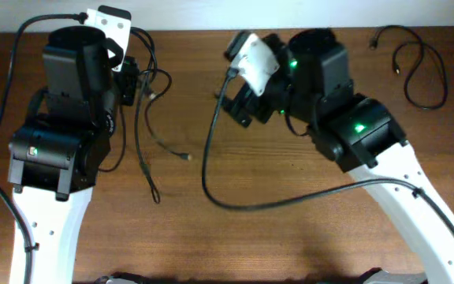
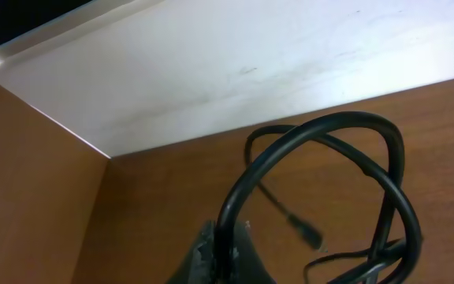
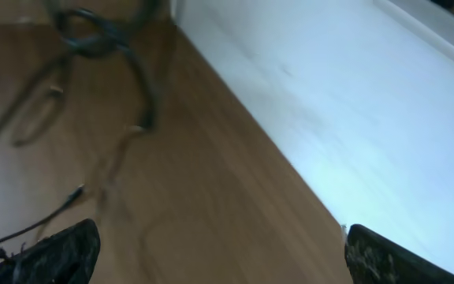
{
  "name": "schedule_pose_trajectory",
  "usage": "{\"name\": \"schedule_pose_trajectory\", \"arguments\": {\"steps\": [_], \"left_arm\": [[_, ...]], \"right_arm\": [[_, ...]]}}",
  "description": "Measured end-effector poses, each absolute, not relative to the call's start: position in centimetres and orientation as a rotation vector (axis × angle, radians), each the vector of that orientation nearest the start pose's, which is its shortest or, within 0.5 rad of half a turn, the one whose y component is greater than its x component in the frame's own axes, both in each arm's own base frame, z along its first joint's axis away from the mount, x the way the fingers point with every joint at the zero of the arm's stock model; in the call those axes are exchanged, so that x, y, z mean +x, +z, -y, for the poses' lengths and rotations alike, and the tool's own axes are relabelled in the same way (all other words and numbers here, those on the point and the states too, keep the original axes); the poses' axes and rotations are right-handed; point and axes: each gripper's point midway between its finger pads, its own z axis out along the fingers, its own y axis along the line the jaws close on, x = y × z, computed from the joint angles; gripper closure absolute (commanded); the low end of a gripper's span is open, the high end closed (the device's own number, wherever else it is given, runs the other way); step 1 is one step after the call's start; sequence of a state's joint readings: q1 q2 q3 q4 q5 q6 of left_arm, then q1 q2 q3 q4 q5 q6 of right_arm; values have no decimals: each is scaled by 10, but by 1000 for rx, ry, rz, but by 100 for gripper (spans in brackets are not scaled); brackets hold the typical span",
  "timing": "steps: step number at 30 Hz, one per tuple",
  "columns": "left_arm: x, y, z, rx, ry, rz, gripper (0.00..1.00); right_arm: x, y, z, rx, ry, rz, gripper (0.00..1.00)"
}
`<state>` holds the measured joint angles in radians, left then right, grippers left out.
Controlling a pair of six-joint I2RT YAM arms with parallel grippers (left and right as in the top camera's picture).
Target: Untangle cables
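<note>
Thin black cables (image 1: 144, 118) trail down the table from my left gripper (image 1: 131, 79), one ending in a gold tip (image 1: 186, 157). In the left wrist view my left gripper (image 2: 225, 241) is shut on a black cable loop (image 2: 321, 150) that arches up from the jaws, with a small plug end (image 2: 306, 231) lying beyond it. My right gripper (image 3: 227, 256) is open with nothing between its fingers (image 3: 61, 254), above bare wood near the back wall. The tangle (image 3: 93, 35) is blurred, far off at the upper left of the right wrist view. Another cable (image 1: 422, 71) lies apart at the back right.
A thicker black arm cable (image 1: 211, 170) sweeps across the middle of the table from the right arm. A white wall (image 2: 235, 71) runs along the table's back edge. The left arm's own cable (image 1: 10, 71) hangs at the far left.
</note>
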<state>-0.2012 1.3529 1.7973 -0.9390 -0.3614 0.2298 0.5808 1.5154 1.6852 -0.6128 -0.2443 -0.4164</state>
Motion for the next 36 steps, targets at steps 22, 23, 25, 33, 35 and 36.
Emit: {"name": "schedule_pose_trajectory", "arguments": {"steps": [22, 23, 25, 33, 35, 36], "left_arm": [[355, 438, 8, 205, 402, -2027, 100], [354, 438, 8, 205, 402, -2028, 100], [354, 438, 8, 205, 402, -2029, 100], [354, 437, 8, 206, 402, -2031, 100], [354, 437, 8, 207, 402, -2033, 100], [354, 437, 8, 207, 402, -2033, 100]], "right_arm": [[335, 355, -331, -1289, 372, -1616, 1], [338, 345, -334, -1312, 364, -1628, 1], [344, 327, -339, -1347, 355, -1649, 0], [351, 301, -348, -1467, 313, -1609, 0], [351, 308, -349, -1468, 309, -1587, 1], [352, 315, -350, -1461, 307, -1571, 1]]}}
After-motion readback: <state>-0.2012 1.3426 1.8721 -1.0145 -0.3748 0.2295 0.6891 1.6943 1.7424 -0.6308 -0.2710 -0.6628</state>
